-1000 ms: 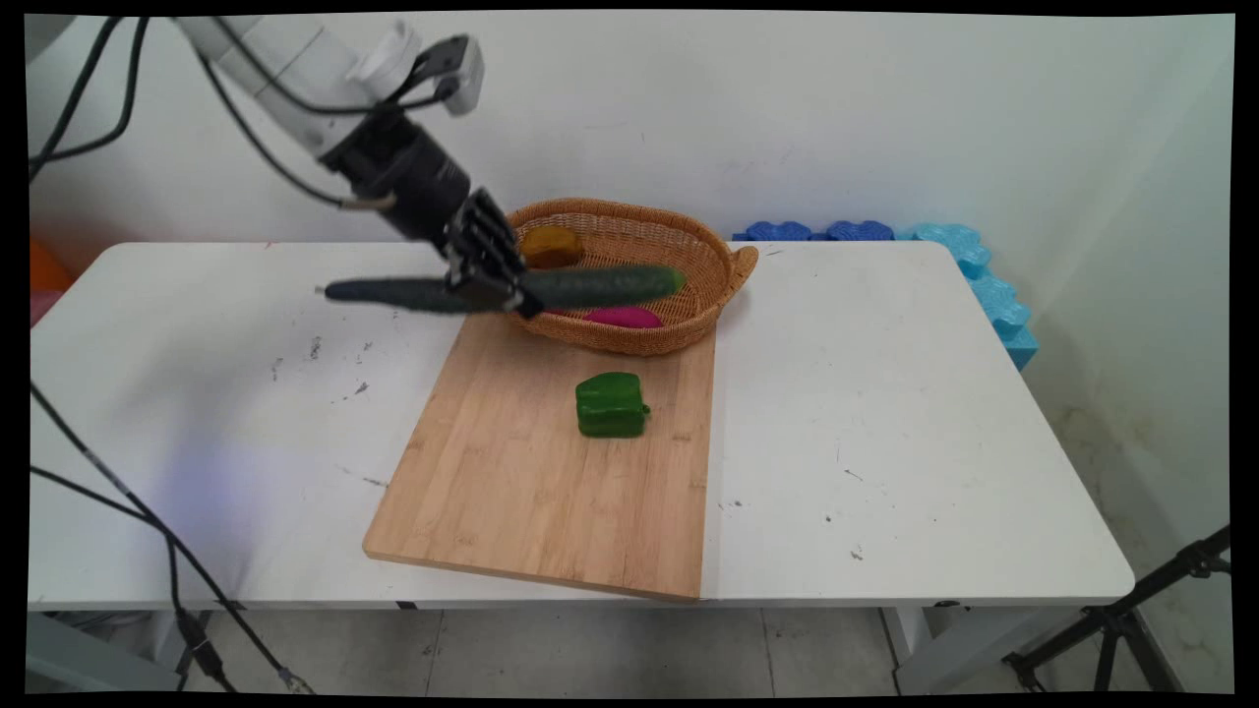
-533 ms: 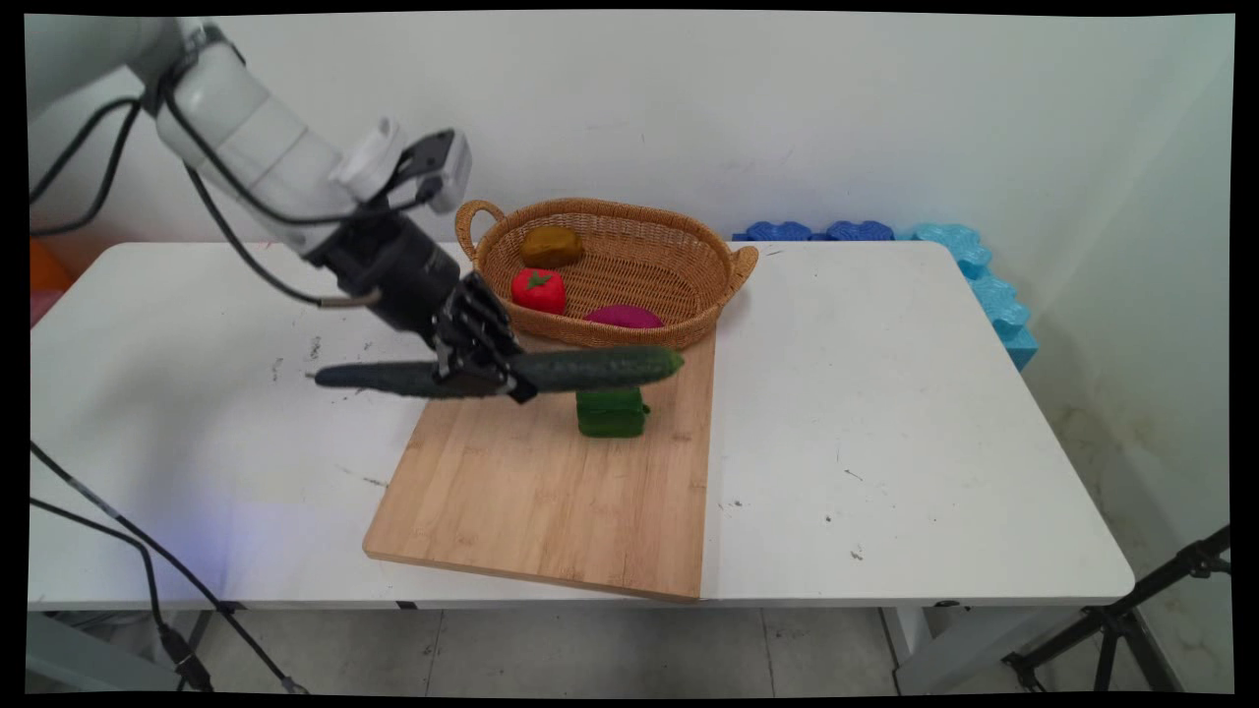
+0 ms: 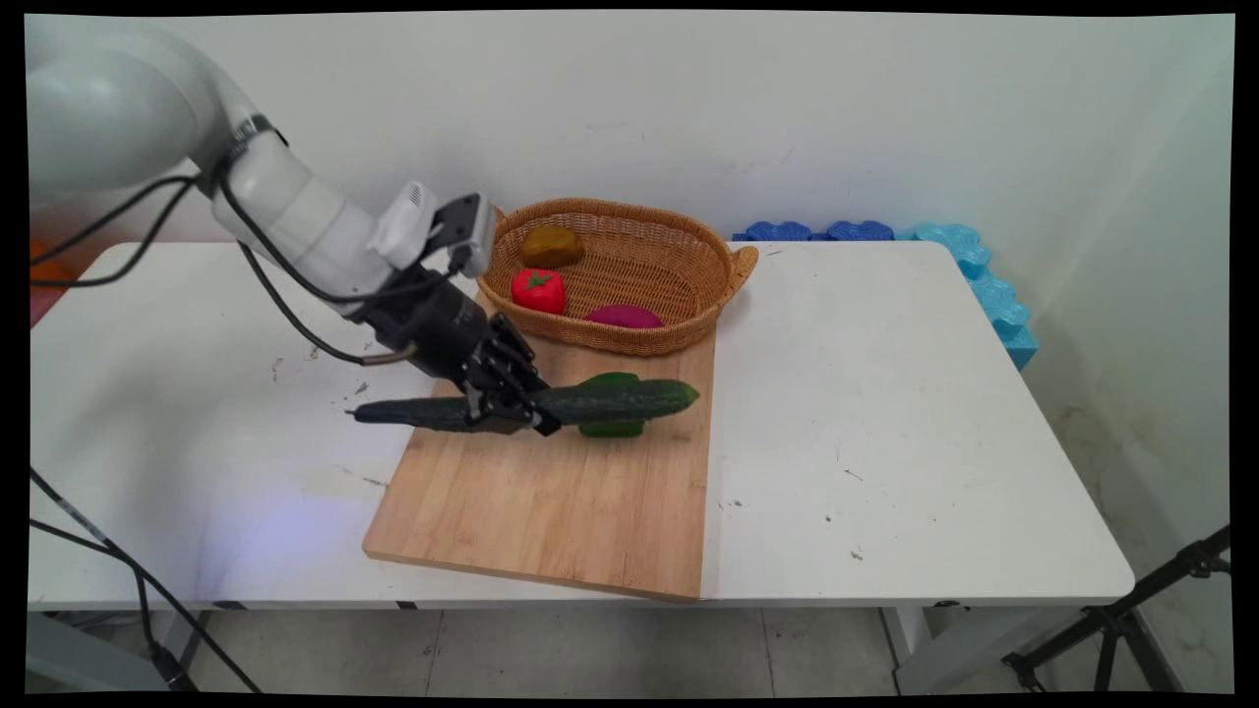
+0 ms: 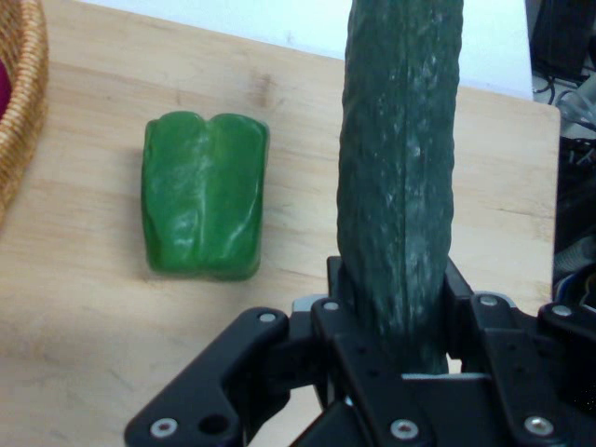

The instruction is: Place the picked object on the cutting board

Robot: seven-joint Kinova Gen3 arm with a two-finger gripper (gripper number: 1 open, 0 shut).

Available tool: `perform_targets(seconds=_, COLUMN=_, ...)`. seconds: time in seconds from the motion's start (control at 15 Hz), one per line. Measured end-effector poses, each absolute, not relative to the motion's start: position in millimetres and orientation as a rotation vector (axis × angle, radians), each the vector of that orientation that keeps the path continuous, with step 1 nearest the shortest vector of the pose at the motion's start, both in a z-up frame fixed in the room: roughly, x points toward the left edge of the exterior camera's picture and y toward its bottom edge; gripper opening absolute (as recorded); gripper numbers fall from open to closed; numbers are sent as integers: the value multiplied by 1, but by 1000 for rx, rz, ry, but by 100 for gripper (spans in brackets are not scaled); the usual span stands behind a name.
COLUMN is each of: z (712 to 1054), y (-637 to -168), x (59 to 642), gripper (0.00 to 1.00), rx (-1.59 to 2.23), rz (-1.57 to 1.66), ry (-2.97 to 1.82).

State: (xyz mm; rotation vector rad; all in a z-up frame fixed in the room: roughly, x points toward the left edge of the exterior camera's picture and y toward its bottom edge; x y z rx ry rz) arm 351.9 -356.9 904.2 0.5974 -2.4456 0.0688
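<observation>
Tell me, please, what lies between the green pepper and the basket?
Only bare cutting board; the hand view shows clear wood between green pepper and basket.

Your gripper (image 3: 511, 413) grips a cucumber (image 3: 551, 404) crosswise above the cutting board (image 3: 531, 511); the green pepper (image 4: 203, 207) sits just behind it and blocks the way far-right. The basket (image 3: 689, 339), with tomato (image 3: 537, 290) inside, walls the board's far edge. The board's near half gives you bare room. The table (image 3: 885, 413) right of the board is open.
</observation>
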Motion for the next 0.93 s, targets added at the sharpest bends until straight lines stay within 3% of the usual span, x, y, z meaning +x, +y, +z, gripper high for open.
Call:
perform_targets(seconds=0.87, z=846, y=-363, x=343, gripper=0, rx=535, rz=61, ry=-2432)
perform_targets(seconds=0.93, z=844, y=-363, x=343, gripper=100, rx=532, rz=61, ry=-2430)
